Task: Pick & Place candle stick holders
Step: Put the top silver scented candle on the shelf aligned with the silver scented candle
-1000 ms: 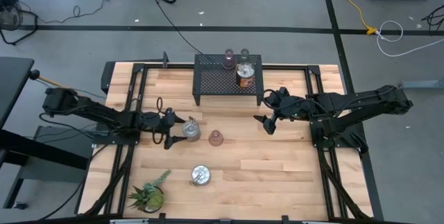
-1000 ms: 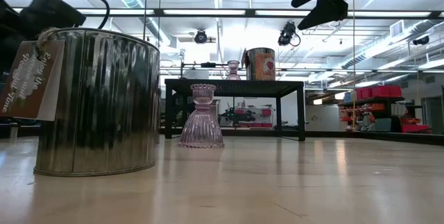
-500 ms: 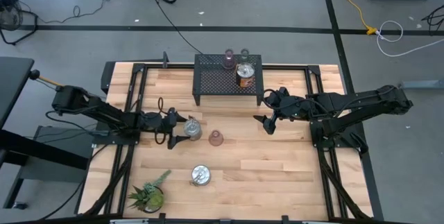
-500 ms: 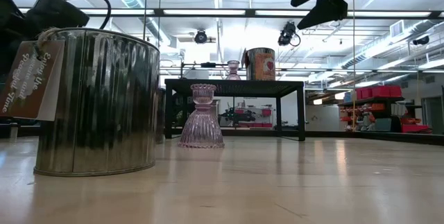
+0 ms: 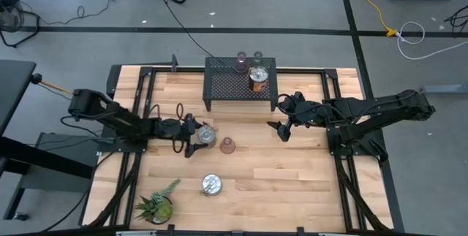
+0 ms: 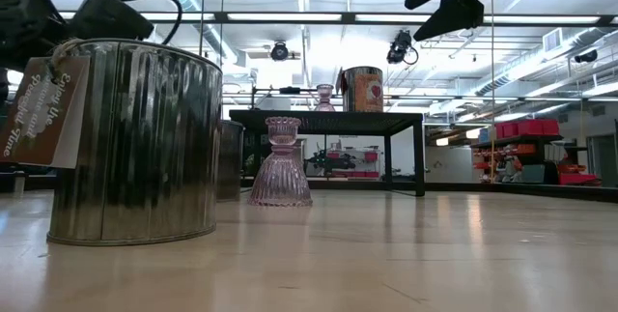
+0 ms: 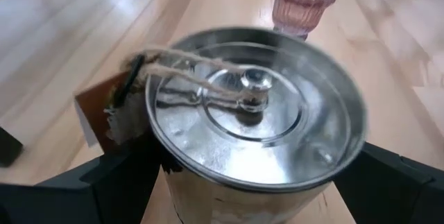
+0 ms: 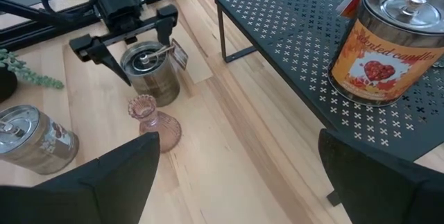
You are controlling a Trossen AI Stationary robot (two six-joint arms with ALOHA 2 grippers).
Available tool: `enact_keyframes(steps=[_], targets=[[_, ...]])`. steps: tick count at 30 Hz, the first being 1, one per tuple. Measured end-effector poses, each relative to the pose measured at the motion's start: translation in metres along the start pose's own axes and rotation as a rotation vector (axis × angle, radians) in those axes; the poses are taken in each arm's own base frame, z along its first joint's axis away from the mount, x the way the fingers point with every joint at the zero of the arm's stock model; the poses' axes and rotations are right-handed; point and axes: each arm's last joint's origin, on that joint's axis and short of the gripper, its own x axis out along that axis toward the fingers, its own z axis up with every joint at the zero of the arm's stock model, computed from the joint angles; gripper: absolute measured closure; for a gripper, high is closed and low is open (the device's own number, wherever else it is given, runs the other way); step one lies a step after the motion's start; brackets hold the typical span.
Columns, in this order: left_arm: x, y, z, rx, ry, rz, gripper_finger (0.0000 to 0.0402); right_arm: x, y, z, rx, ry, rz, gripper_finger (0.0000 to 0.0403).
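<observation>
Black perforated metal rack at twelve o'clock carries a printed tin and two small glass cups. Ribbed silvery tin stands between the left gripper's spread fingers; ridged pink glass holder beside it. Right gripper open, hovering.

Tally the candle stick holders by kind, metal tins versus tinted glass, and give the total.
Metal tins: 3, namely the tin between the left gripper's jaws, the tin near the plant, and the orange tin on the rack.
Tinted glass holders: 3, namely the pink holder on the table, the pink one on the rack, and the greenish one on the rack.
Total: 6
</observation>
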Motion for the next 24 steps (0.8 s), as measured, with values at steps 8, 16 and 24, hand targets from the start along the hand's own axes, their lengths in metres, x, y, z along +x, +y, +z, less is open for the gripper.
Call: enact_keyframes(steps=[8, 16, 24], targets=[[0.013, -0.002, 0.003, 0.015, 0.020, 0.002, 0.0035, 0.000, 0.000, 0.000, 0.000, 0.001, 0.000, 0.0014], [0.014, -0.003, 0.004, 0.028, 0.023, -0.020, 0.0042, -0.001, 0.002, -0.001, -0.005, 0.002, 0.007, 0.0014], [0.013, -0.005, 0.006, 0.001, 0.023, -0.062, 0.0042, -0.002, 0.004, -0.002, -0.012, 0.003, 0.016, 0.0014]])
